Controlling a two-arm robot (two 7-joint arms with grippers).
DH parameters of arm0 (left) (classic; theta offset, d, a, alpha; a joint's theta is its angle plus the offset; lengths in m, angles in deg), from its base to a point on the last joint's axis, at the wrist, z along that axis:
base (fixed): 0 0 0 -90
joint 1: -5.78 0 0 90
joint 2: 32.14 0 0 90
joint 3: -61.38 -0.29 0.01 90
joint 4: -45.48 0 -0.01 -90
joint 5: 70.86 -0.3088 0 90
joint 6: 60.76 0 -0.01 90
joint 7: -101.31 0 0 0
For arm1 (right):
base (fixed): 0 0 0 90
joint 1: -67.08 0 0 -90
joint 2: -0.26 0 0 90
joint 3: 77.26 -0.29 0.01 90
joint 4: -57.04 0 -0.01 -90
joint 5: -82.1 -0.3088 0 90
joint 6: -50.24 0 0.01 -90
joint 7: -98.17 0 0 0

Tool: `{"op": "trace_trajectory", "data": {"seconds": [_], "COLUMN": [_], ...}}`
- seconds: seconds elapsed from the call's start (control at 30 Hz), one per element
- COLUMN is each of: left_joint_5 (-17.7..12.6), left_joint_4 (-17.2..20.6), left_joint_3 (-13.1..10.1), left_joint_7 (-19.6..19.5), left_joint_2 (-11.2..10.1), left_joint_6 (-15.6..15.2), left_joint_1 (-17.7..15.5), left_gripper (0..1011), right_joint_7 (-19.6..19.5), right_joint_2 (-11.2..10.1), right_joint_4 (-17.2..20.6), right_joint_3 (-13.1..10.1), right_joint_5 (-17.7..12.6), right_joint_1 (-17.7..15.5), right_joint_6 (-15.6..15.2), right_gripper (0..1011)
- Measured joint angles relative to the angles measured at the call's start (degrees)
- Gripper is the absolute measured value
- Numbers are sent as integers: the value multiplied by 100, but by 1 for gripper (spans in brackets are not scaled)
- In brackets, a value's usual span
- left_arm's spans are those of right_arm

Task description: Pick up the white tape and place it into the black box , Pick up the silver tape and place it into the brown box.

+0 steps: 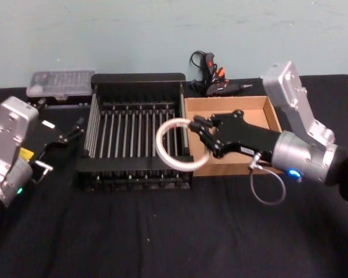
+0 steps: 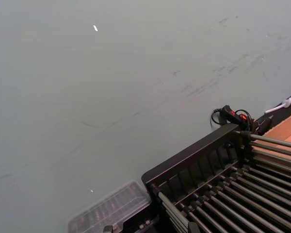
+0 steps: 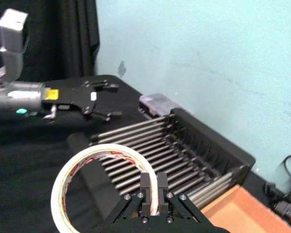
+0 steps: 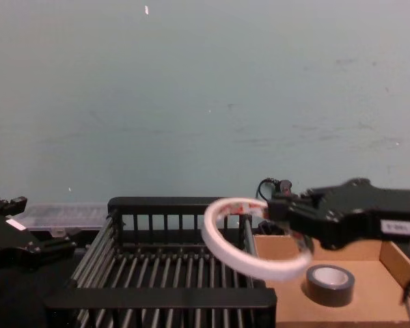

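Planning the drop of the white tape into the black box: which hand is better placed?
Right. The right hand grips the white tape over the black box; the left hand sits open beside it.

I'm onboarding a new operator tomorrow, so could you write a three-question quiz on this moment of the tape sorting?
1. True or false: the right gripper is shut on the white tape.
2. Where does the silver tape lie? A) in the black box B) in the brown box C) on the table
3. Fill in: the white tape is held above the right-hand ____ of the black box.

Key: 1 true; 2 B; 3 rail. The left gripper waits open, left of the black box.
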Motion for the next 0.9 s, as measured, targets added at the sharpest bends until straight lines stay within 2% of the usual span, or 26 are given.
{"op": "trace_trajectory", "data": {"seconds": [0.27, 0.3, 0.53, 0.63, 0.9], "left_joint_5": [0, 0, 0, 0, 0], "left_joint_4": [0, 0, 0, 0, 0], "left_joint_3": [0, 0, 0, 0, 0], "left_joint_7": [0, 0, 0, 0, 0], "left_joint_2": [0, 0, 0, 0, 0], "left_joint_6": [0, 0, 0, 0, 0], "left_joint_1": [0, 0, 0, 0, 0], "left_gripper": [1001, 1001, 1001, 1001, 1001], "right_joint_7": [-226, -284, -430, -517, -651], "right_joint_2": [553, 683, 1115, 1396, 1868], "right_joint_4": [-653, -827, -1456, -1902, -2823], "right_joint_3": [223, 269, 417, 471, 553], "right_joint_5": [250, 318, 568, 714, 1015], "right_joint_1": [616, 742, 1136, 1363, 1750], "right_joint_6": [-124, -159, -205, -192, -82], "right_gripper": [93, 93, 92, 92, 93]}}
